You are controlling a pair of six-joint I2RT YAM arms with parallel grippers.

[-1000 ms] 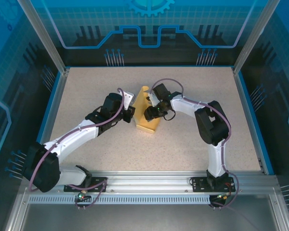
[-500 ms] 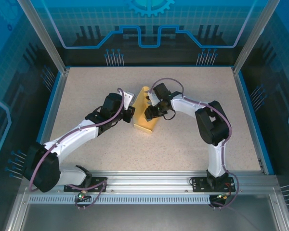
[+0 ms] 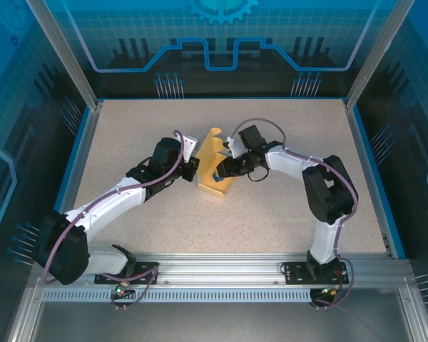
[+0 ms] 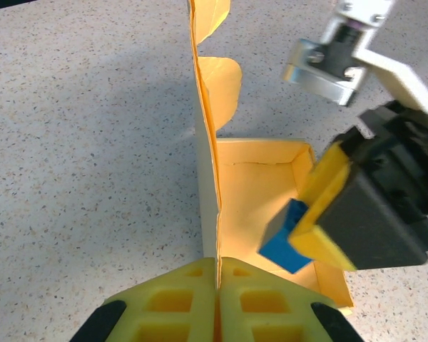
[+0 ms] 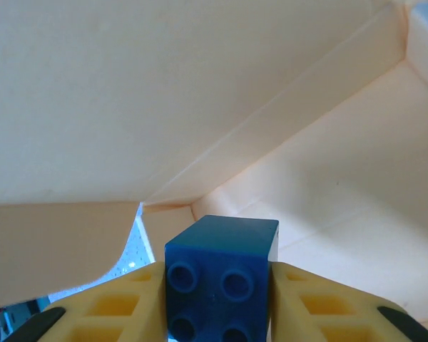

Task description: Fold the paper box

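The paper box [image 3: 223,187] is pale yellow card, an open shallow tray [image 4: 255,187] with one tall wall [image 4: 205,128] standing upright, scalloped tabs along its top edge. My left gripper [image 4: 218,265] is shut on the near end of that upright wall, at the box's left side [image 3: 198,171]. My right gripper [image 5: 219,296] is shut on a blue studded brick [image 5: 221,271]. It holds the brick [image 4: 285,241] just above the tray floor, inside the box [image 3: 218,174]. The box's inner walls [image 5: 200,100] are close in front of the right wrist camera.
The speckled table [image 3: 271,214] has bare room on all sides of the box. Blue-edged walls [image 3: 364,142] bound it left, right and back. An aluminium rail [image 3: 221,267] with both arm bases runs along the near edge.
The right arm's elbow has swung to the right and its wrist has turned over the box. The blue brick now shows at its tips. The left arm and the box have stayed still.
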